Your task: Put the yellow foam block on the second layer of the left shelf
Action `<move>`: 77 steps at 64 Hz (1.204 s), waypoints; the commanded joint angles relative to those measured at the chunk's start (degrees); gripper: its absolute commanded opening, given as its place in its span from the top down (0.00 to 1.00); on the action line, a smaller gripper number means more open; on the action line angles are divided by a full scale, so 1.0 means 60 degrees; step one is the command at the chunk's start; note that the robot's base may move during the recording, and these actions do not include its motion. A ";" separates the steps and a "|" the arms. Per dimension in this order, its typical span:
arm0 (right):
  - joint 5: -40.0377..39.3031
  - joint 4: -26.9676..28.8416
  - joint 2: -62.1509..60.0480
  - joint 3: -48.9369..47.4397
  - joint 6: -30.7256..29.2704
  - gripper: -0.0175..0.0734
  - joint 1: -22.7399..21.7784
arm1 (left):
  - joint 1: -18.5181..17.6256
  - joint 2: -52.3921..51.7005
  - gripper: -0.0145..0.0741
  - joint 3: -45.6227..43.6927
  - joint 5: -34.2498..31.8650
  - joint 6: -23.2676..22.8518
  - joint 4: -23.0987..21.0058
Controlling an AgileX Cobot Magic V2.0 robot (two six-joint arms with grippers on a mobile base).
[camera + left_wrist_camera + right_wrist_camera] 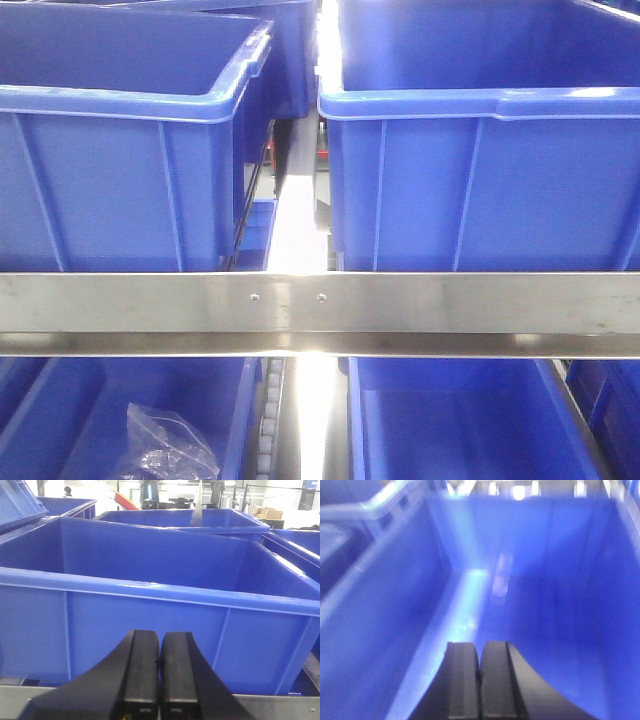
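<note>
Both of our grippers, left gripper (159, 662) and right gripper (480, 672), are sitting clenched on nothing before blue bins (150, 595) on the steel-railed shelf (320, 305), and we are seeing no yellow foam block anywhere, so pickup and placing remain.

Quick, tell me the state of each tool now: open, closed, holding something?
Left tool: closed, nothing held, in front of a blue plastic bin.
Right tool: closed, nothing held, above the inside of a blue plastic bin.
</note>
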 commanded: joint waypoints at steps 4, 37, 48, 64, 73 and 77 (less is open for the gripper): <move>-0.0420 -0.0608 -0.1396 0.0461 -0.0154 0.76 -0.0029 | 0.0027 -0.0146 0.68 0.0234 -0.0856 -0.0043 -0.0037; 0.0014 -0.0754 -0.7537 0.5057 -0.0154 0.76 -0.0029 | 0.0027 -0.0146 0.68 0.0234 -0.0856 -0.0043 -0.0037; 0.0532 -0.0754 -0.9079 0.5868 -0.0154 0.76 -0.0029 | 0.0027 -0.0146 0.68 0.0234 -0.0856 -0.0043 -0.0037; 0.0683 -0.0754 -0.9363 0.6120 -0.0154 0.76 -0.0029 | 0.0027 -0.0146 0.68 0.0234 -0.0856 -0.0043 -0.0037; 0.0733 -0.0754 -0.9402 0.6140 -0.0154 0.76 -0.0029 | 0.0027 -0.0146 0.68 0.0234 -0.0856 -0.0043 -0.0037; 0.0945 -0.0754 -0.9844 0.6220 -0.0154 0.76 -0.0093 | 0.0027 -0.0146 0.68 0.0234 -0.0856 -0.0043 -0.0037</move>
